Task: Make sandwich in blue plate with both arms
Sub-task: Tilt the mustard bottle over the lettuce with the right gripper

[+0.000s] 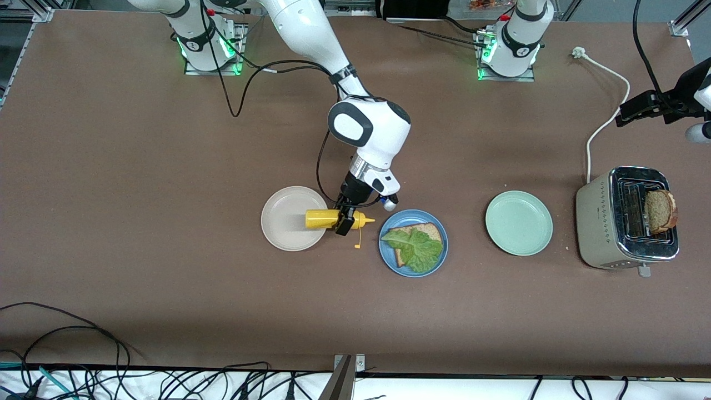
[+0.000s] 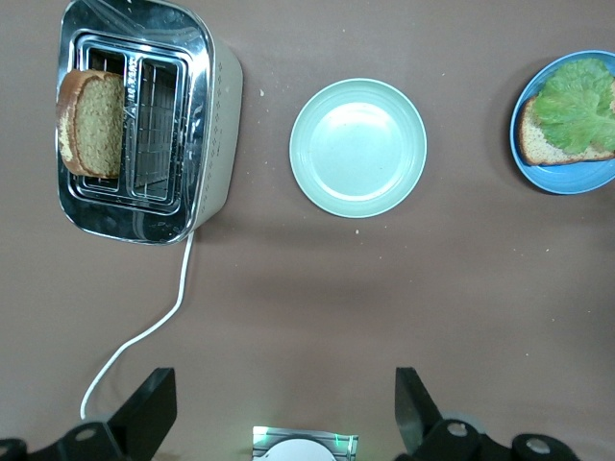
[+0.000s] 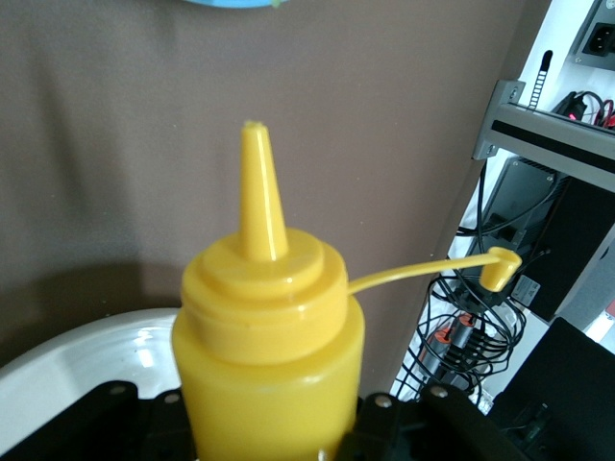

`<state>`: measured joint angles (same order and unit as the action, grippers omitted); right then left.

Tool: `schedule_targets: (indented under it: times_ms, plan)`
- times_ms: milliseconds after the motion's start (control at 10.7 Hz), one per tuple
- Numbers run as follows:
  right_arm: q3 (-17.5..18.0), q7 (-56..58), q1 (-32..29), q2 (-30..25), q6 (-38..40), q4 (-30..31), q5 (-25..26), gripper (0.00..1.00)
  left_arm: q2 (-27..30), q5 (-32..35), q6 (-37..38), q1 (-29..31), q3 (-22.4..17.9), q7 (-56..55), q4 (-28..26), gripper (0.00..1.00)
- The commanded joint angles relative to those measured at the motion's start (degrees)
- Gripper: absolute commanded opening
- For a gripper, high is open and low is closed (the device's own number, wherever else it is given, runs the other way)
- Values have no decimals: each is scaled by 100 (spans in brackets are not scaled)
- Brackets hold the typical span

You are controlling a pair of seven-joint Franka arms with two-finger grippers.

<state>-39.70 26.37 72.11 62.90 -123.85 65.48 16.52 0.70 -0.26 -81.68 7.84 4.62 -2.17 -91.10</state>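
Brown table (image 1: 166, 278): three plates, toaster (image 1: 627, 219) (corded).

Blue plate (image 2: 577, 178) cut by left wrist view's edge; lettuce (image 1: 415, 249) hides much of toast (image 1: 417, 230).

**Surfaces and finishes**

Table (image 1: 166, 222): matt brown, faintly rough, cloth-like. Toaster (image 1: 597, 222), right of the front frame: shiny mirror-like metal top, matt cream sides. Squeeze bottle (image 1: 322, 219): smooth glossy yellow plastic. Blue plate (image 1: 389, 256), green plate (image 1: 519, 223) and white plate (image 1: 286, 219): smooth, slight sheen. Toast (image 1: 427, 229): coarse, grainy, matt. Lettuce (image 1: 416, 248): crinkled. Arm shells (image 1: 383, 130): glossy white plastic. Toaster cord (image 1: 605, 119): smooth white.
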Motion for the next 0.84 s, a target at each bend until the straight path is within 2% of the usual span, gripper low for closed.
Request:
schedule_targets:
  times_ms: [0, 186, 466, 745]
  plan:
    - [-90, -457, 66, 170, 195, -264, 124, 0, -78, 0, 56, 129, 30, 50, 128, 100]
    - [-90, -440, 67, 161, 265, -263, 124, 0, -78, 9, 56, 130, 30, 59, 128, 100]
    - [-108, -370, 84, -190, 668, -264, 36, 0, -96, 9, 56, 139, 30, 50, 128, 100]
    - [-134, 6, 6, -1180, 984, -71, -1191, 0, -288, 193, 38, 191, 22, 50, 128, 100]
